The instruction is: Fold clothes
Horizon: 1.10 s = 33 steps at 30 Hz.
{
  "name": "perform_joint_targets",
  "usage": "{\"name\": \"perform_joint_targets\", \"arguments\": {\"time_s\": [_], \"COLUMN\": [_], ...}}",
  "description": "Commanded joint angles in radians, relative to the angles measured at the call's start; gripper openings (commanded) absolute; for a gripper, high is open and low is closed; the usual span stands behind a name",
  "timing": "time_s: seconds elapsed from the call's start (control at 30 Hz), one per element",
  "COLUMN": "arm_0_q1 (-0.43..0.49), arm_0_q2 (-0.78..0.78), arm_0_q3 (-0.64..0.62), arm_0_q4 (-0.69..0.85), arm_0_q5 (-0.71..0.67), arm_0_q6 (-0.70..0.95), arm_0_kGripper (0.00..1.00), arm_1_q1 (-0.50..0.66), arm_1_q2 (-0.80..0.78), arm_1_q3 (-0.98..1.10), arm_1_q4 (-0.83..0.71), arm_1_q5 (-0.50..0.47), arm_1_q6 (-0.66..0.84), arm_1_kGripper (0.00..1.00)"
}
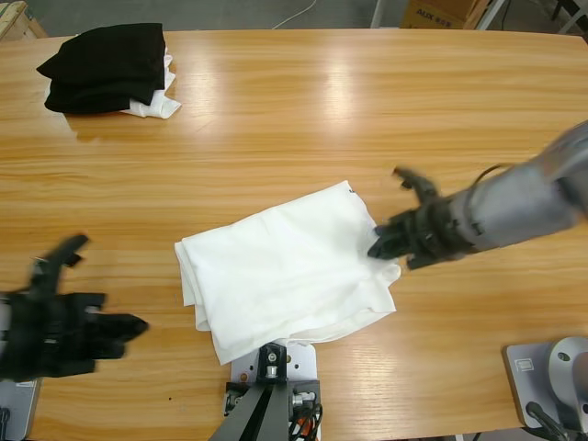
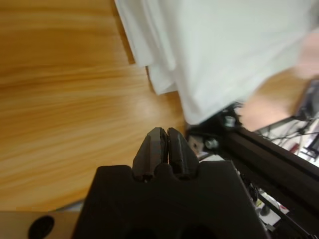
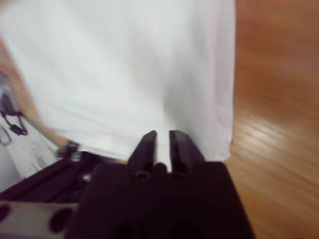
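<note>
Right gripper (image 1: 390,241) is over the folded white T-shirt's (image 1: 280,271) right edge, jaws apart and empty; left gripper (image 1: 129,323), jaws together and empty, hovers over bare desk (image 1: 294,119) left.

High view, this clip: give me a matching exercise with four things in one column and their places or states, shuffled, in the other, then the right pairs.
Things:
1. white T-shirt
2. black garment
3. left gripper
4. right gripper

Places or states:
A. at the table's far left corner, on top of something white
B. at the folded cloth's right edge, fingers apart, holding nothing
C. folded in layers at the table's near middle
D. over bare wood at the left, fingers together, holding nothing

Pairs: 1-C, 2-A, 3-D, 4-B
</note>
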Motion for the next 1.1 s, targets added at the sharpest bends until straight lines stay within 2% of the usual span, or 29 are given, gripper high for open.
{"name": "perform_joint_targets", "arguments": {"time_s": [0.03,0.07,0.1,0.17,0.23,0.3,0.37,0.53,0.67,0.77,0.9,1.1], "arm_0_q1": [-0.007,-0.007,-0.007,-0.007,-0.007,-0.007,-0.007,-0.007,-0.007,-0.007,-0.007,-0.007], "arm_0_q2": [-0.091,-0.089,-0.089,-0.101,-0.119,-0.14,-0.156,-0.191,-0.218,-0.233,-0.29,-0.293], "arm_0_q3": [-0.025,-0.025,-0.026,-0.033,-0.049,-0.058,-0.068,-0.097,-0.078,-0.065,-0.021,-0.001], "arm_0_q4": [0.199,0.201,0.201,0.206,0.226,0.238,0.253,0.318,0.344,0.349,0.365,0.365], "arm_0_q5": [0.057,0.058,0.058,0.062,0.063,0.063,0.062,0.057,0.057,0.054,0.053,0.054], "arm_0_q6": [0.113,0.155,0.192,0.308,0.353,0.352,0.348,0.352,0.354,0.355,0.351,0.349], "arm_0_kGripper": [0.697,0.93,0.989,0.996,0.996,0.996,0.996,0.996,0.996,0.996,0.996,1.0], "arm_1_q1": [0.241,0.28,0.315,0.344,0.349,0.349,0.353,0.401,0.454,0.473,0.476,0.475], "arm_1_q2": [-0.169,-0.122,-0.072,0.017,0.102,0.2,0.251,0.398,0.466,0.494,0.539,0.633], "arm_1_q3": [-0.226,-0.25,-0.276,-0.315,-0.39,-0.514,-0.575,-0.653,-0.679,-0.681,-0.708,-0.716], "arm_1_q4": [0.207,0.205,0.206,0.227,0.332,0.521,0.558,0.549,0.54,0.467,0.452,0.415], "arm_1_q5": [-0.167,-0.178,-0.215,-0.273,-0.328,-0.414,-0.417,-0.389,-0.363,-0.35,-0.354,-0.346], "arm_1_q6": [-0.114,-0.176,-0.254,-0.316,-0.31,-0.177,-0.059,0.109,0.182,0.197,0.194,0.202], "arm_1_kGripper": [1.0,1.0,1.0,1.0,1.0,1.0,1.0,1.0,1.0,1.0,1.0,1.0]}}
